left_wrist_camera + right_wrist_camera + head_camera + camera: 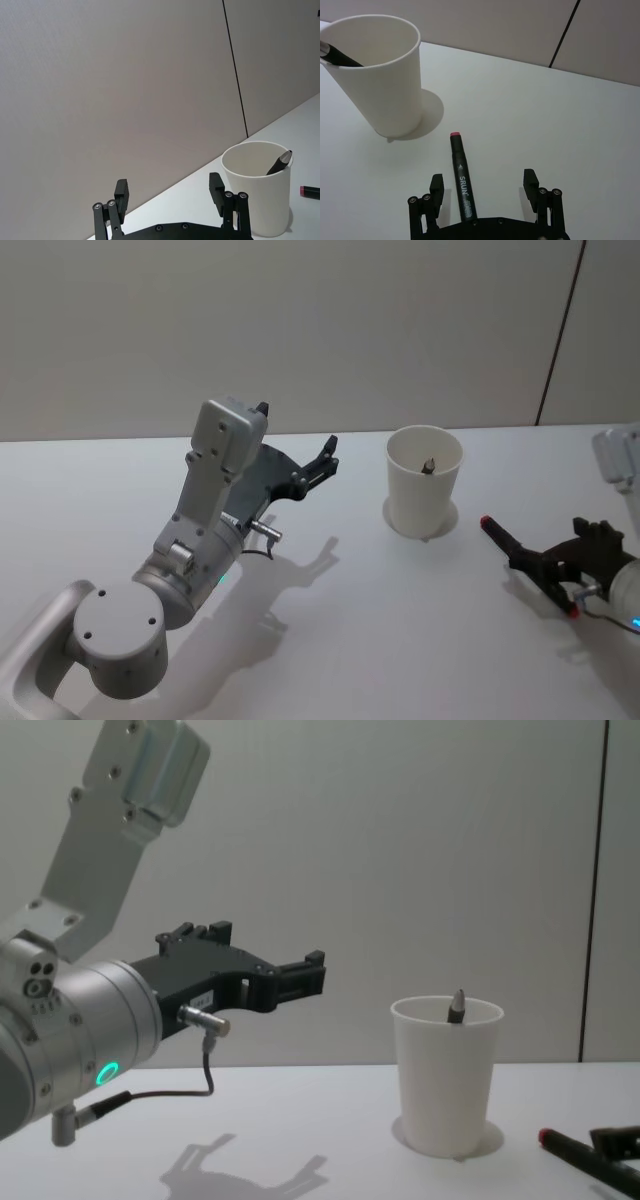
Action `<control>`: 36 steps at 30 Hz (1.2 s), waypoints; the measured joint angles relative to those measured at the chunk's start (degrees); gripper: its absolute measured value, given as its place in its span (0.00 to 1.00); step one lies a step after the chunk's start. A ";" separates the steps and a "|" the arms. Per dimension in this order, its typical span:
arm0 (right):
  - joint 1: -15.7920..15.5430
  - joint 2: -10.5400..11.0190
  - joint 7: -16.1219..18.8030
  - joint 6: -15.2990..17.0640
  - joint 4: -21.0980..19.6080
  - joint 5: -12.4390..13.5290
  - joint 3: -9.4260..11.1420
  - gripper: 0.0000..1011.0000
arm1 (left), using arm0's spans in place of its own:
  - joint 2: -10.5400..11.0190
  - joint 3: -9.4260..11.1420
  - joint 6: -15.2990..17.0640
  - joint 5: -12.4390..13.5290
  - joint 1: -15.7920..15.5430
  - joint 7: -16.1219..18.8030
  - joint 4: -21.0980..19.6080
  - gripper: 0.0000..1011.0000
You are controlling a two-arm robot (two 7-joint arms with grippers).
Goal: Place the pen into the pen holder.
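Right jaws sit low over the tabletop (pixel 380 640) at the robot's right, spread wide around the marker pen (pixel 461 185). It lies flat near the paper cup (pixel 385 90), with its red end turned towards the cup. We judge the pick-up to be the step in hand, since this pen is not yet in the cup.

Several things could spoil it. The marker pen lies off centre in the gap, much nearer one finger than the other. Closing from here may shove or roll it sideways and leave a crooked hold. The jaws also stand over its middle, but once lifted the front part could still droop or twist. The cup looks light and stands free. A dark pen (pixel 279 163) already leans inside it against the rim. A marker pen brought in at a slant could strike that pen or the rim and tip the cup over.

As for the right jaws, they are fully apart and hold nothing. From the wrist view we think neither finger touches the marker pen, though the nearer one is too close for us to be sure. Left jaws hang raised above the tabletop, well to the cup's left, likewise wide open and empty, touching nothing.
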 joint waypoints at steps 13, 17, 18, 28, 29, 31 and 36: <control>2.03 -2.10 1.23 1.02 3.63 -2.09 -1.08 0.99 | 0.00 0.00 0.00 0.00 0.00 0.00 0.00 0.99; 2.60 -2.75 1.47 1.13 4.68 -2.53 -1.32 0.99 | 0.01 0.00 0.00 0.00 0.00 0.00 0.00 0.99; 2.71 -2.87 1.51 1.14 4.93 -2.62 -1.38 0.99 | 0.00 0.00 0.00 0.00 0.00 0.00 0.00 0.99; 3.94 -4.33 1.98 0.92 7.26 -3.80 -1.94 0.99 | 0.00 0.00 0.00 0.00 0.00 0.00 0.00 0.99; 4.00 -4.44 1.99 0.88 7.41 -3.87 -1.95 0.99 | 0.00 0.00 0.00 0.00 0.00 0.00 0.00 0.99; 4.07 -4.60 2.00 0.78 7.61 -3.95 -1.99 0.99 | 0.00 0.00 0.00 0.00 0.00 0.00 0.00 0.99; 4.19 -5.08 1.87 0.49 8.11 -4.07 -2.06 0.99 | 0.01 0.00 0.00 0.00 0.00 0.00 0.00 0.99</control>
